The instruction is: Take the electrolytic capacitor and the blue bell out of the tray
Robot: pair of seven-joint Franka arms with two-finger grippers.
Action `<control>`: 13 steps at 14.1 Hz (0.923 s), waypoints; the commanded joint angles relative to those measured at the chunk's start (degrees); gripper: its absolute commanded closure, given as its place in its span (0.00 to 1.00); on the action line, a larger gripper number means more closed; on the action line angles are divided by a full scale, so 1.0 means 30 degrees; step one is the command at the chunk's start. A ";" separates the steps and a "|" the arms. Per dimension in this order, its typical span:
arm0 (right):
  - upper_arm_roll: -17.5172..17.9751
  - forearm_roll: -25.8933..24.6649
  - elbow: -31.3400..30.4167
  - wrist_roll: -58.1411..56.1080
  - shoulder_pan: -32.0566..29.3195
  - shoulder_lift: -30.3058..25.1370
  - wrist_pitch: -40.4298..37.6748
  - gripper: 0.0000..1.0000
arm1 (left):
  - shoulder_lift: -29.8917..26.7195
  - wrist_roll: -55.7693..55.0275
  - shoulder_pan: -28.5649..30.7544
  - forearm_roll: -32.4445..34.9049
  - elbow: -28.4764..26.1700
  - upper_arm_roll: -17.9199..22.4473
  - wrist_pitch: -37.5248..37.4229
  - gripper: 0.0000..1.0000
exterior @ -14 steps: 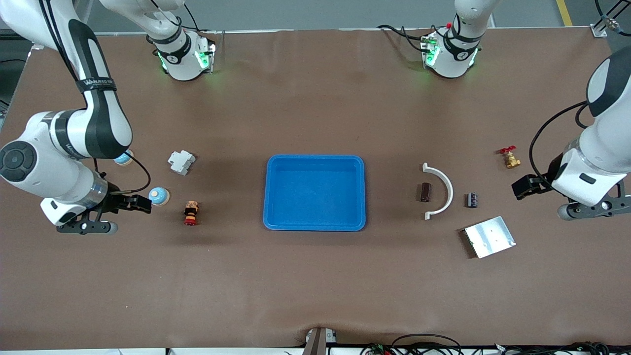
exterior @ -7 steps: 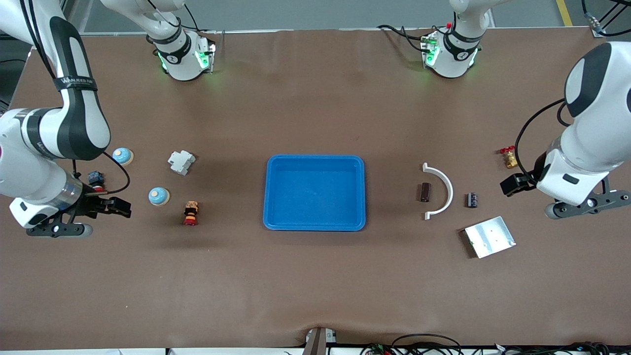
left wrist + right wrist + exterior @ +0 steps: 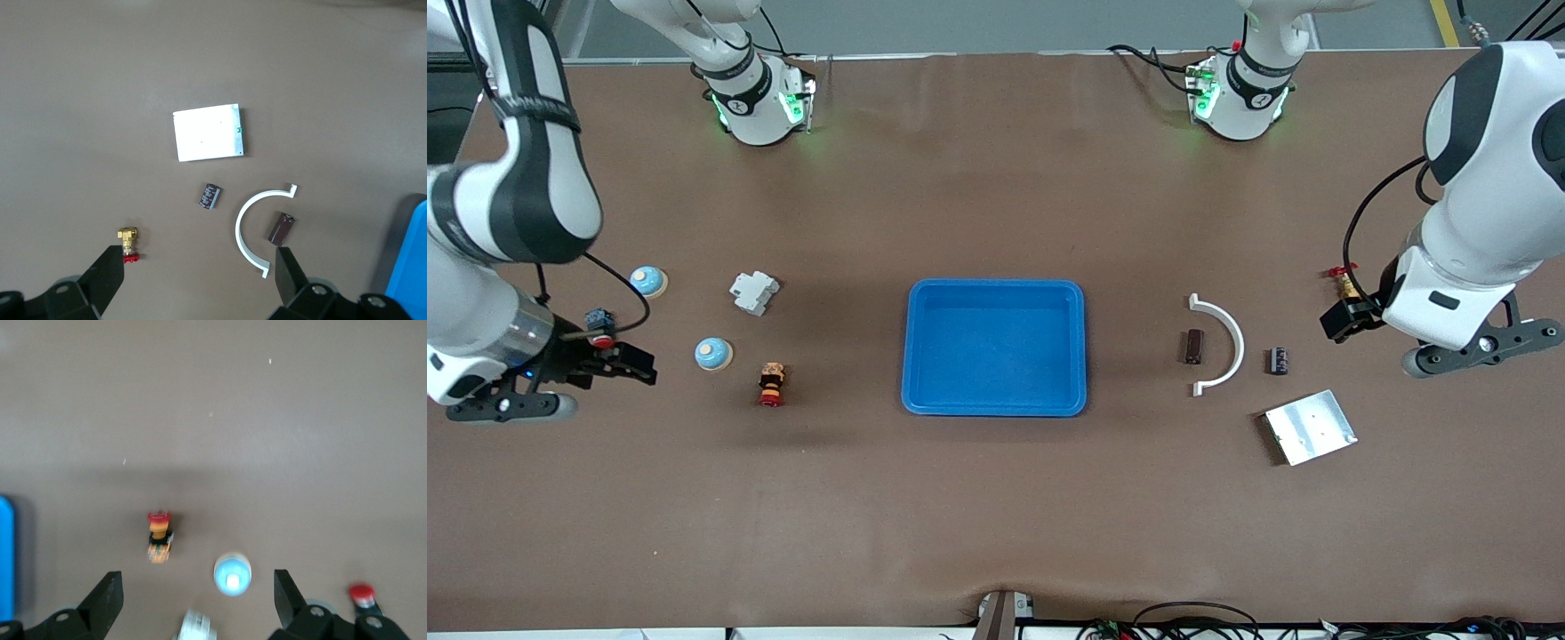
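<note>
A small black capacitor (image 3: 1279,360) (image 3: 210,196) lies between a white curved bracket (image 3: 1221,345) and a metal plate (image 3: 1310,427). A brown cylinder (image 3: 1192,346) (image 3: 281,228) lies inside the bracket's arc. Two blue bells rest toward the right arm's end, one (image 3: 713,353) (image 3: 232,573) nearer the camera than the other (image 3: 647,281). My left gripper (image 3: 1347,318) (image 3: 200,280) hangs open and empty over the table beside a brass valve (image 3: 128,237). My right gripper (image 3: 627,364) (image 3: 198,600) hangs open and empty beside the nearer bell.
A blue tray (image 3: 914,356) sits mid-table with nothing in it. A white breaker (image 3: 753,292), a red-capped stop button (image 3: 770,384) (image 3: 159,537) and a small red-topped switch (image 3: 599,324) (image 3: 361,593) lie around the bells.
The right gripper has drawn back from the nearer bell toward its own end of the table. The left gripper has shifted slightly toward the brass valve. Both stay open.
</note>
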 commanded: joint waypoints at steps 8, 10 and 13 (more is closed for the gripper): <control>-0.0311 -0.0529 0.2137 0.0578 -0.0026 -0.1453 -0.4271 0.00 | -0.2066 0.0365 0.0033 -0.0698 -0.1190 0.0288 0.0540 0.00; -0.0923 -0.0558 0.2137 0.0606 0.0703 -0.1630 -0.4364 0.00 | -0.2649 0.0366 0.0151 -0.1516 -0.1568 0.0404 0.1391 0.00; -0.1016 -0.0529 0.2137 0.0782 0.1000 -0.2360 -0.4394 0.00 | -0.3413 0.0395 0.0209 -0.1607 -0.2272 0.0464 0.1804 0.00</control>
